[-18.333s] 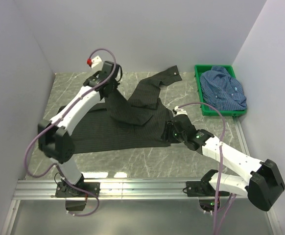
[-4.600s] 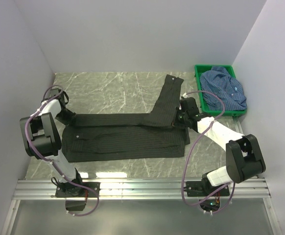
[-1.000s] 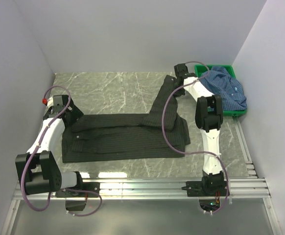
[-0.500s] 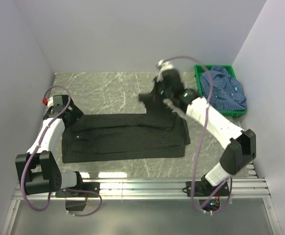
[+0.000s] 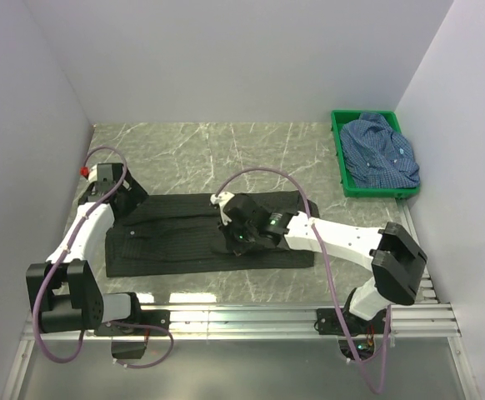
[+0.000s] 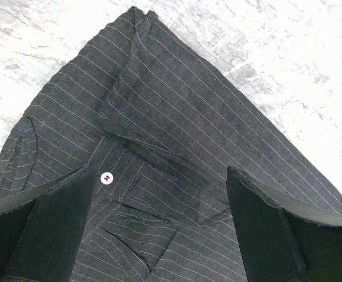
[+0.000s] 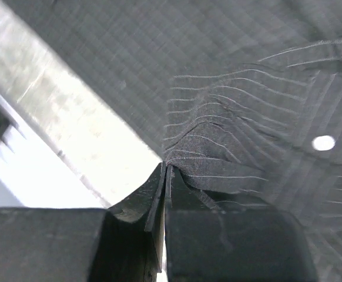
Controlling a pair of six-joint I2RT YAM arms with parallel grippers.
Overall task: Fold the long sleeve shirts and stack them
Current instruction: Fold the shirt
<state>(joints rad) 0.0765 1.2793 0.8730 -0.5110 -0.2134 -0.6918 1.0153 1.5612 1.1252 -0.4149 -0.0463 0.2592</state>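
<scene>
Between the wide-spread jaws of the left gripper point(image 6: 159, 176) there is open room, with only the flat black shirt point(image 5: 176, 237) below them. Outside those jaws the left wall point(image 5: 26, 150) stands near; ahead of them lies bare table point(image 5: 226, 154). The right gripper point(image 7: 164, 167) has its jaws pinched tight on a puckered fold of that shirt, leaving no gap. Behind those jaws the right arm point(image 5: 342, 237) stretches low across the shirt and bars the way there, and its cable point(image 5: 267, 172) arcs above. Well apart from both sets of jaws, a green crate point(image 5: 339, 150) heaped with a blue shirt point(image 5: 382, 152) fills the far right corner.
</scene>
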